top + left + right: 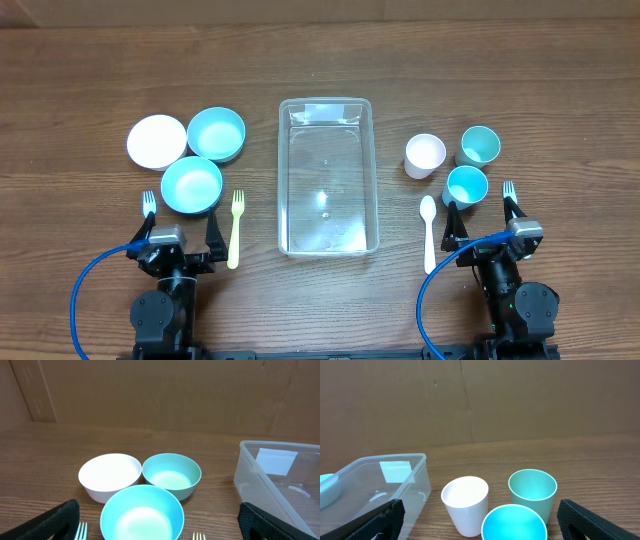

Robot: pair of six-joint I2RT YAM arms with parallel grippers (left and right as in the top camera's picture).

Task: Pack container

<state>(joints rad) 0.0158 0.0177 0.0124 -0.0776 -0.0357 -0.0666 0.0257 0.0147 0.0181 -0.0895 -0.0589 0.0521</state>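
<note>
Clear plastic container (281, 180) sits empty at the centre of the tabletop (90, 60), packing unstarted; left gripper (173, 244) and right gripper (484, 232), by the near edge, gape wide holding nothing, so a first pickup seems next.

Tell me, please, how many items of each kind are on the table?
Bowls: 3
Cups: 3
Forks: 3
Spoon: 1
Container: 1
Total: 11
</note>
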